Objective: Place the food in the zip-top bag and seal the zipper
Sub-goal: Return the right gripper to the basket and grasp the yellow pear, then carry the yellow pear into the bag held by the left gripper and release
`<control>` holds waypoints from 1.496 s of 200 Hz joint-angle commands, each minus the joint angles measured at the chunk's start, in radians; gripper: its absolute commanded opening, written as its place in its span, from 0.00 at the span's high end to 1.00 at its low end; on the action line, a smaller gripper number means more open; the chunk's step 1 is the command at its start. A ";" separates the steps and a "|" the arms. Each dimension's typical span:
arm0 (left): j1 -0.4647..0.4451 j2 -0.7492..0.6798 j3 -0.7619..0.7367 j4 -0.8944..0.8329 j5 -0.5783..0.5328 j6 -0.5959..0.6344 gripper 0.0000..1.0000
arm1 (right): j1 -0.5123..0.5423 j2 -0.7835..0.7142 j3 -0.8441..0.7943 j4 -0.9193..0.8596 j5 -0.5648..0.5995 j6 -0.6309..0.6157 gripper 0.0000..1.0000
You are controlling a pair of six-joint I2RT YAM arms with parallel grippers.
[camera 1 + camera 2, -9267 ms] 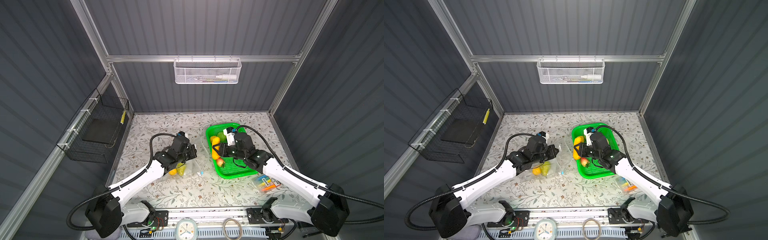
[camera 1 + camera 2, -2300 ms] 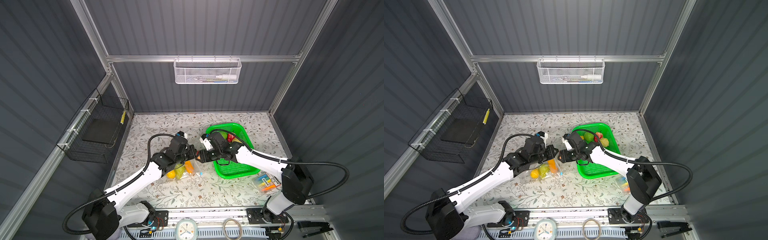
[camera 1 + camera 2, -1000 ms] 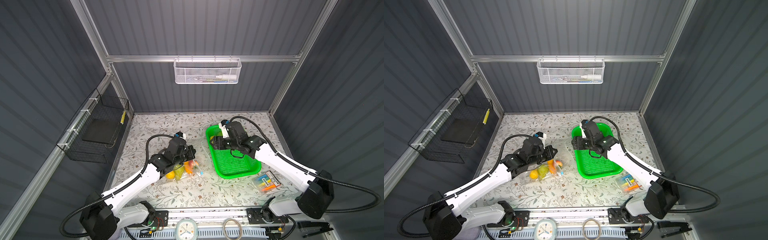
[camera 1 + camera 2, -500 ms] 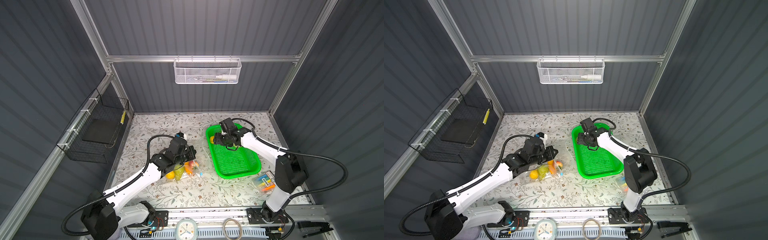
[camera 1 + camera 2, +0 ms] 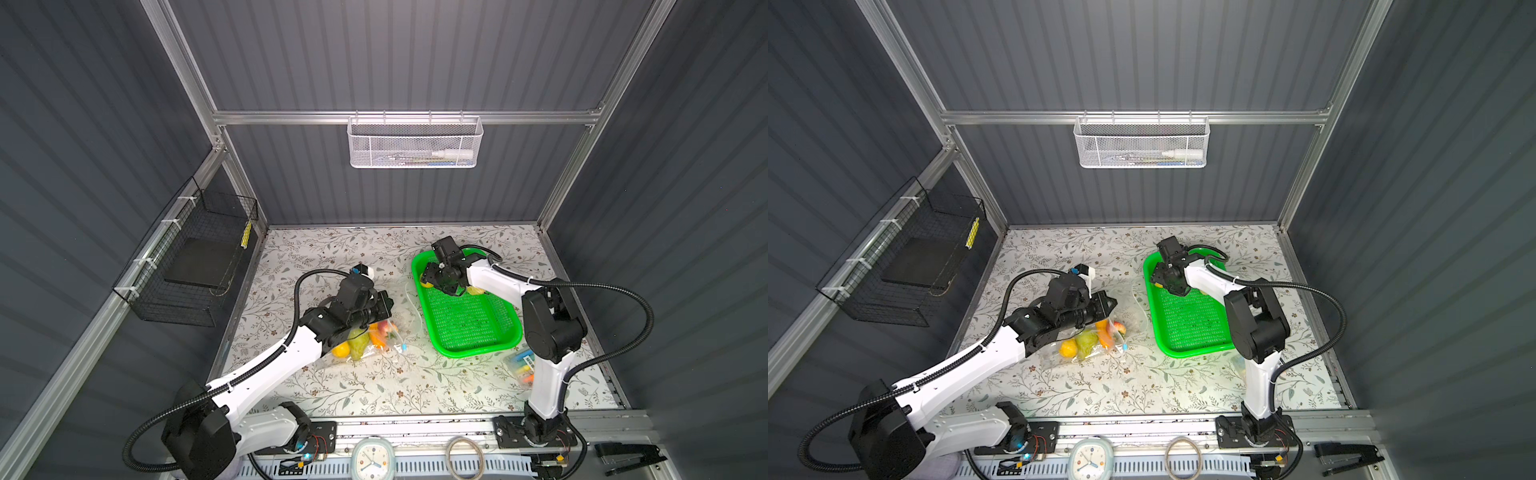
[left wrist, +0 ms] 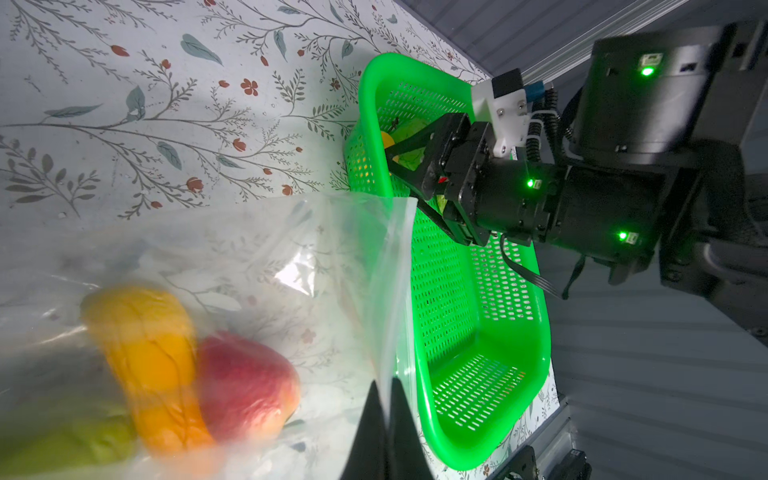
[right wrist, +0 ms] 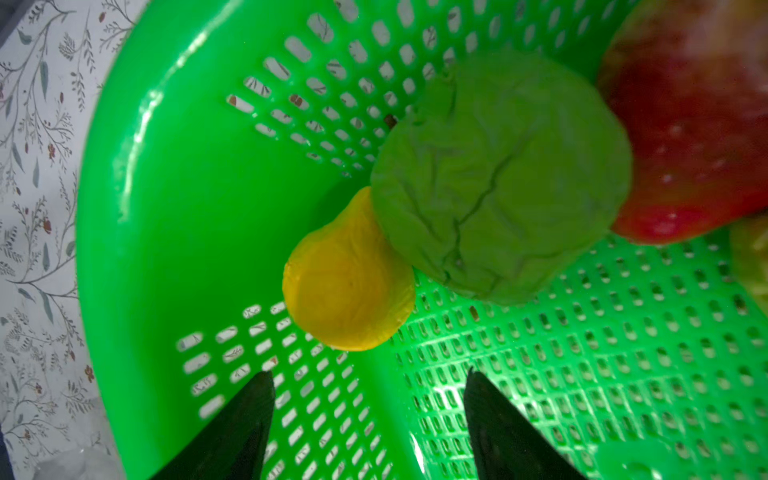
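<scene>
Right wrist view: right gripper (image 7: 368, 374), jaws apart, should straddle yellow toy fruit (image 7: 349, 286) touching green leafy toy (image 7: 498, 178) in green basket (image 7: 166, 208) before closing; left gripper (image 6: 384, 386), jaws clamped on zip-top bag (image 6: 291, 257) rim.

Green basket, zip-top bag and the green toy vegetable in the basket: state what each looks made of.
Green basket: moulded plastic, glossy; bright highlights and punched slots. Zip-top bag: thin clear plastic film; the tablecloth shows through, creases glint. Green toy vegetable: matte, wrinkled skin, probably foam or soft plastic.
</scene>
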 commanded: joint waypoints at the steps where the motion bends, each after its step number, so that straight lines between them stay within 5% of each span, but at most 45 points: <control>1: -0.007 -0.024 -0.015 0.012 0.012 -0.008 1.00 | -0.008 0.017 0.001 0.059 0.011 0.074 0.25; 78: -0.006 -0.025 -0.018 0.017 0.013 -0.012 1.00 | -0.024 0.102 0.029 0.079 -0.020 0.106 0.25; 186: -0.007 -0.042 -0.021 -0.001 0.000 -0.004 1.00 | -0.028 0.129 0.032 0.077 -0.013 0.044 0.56; 299: -0.007 -0.013 0.007 -0.007 0.002 0.013 1.00 | -0.029 -0.196 -0.172 0.135 -0.054 -0.132 0.60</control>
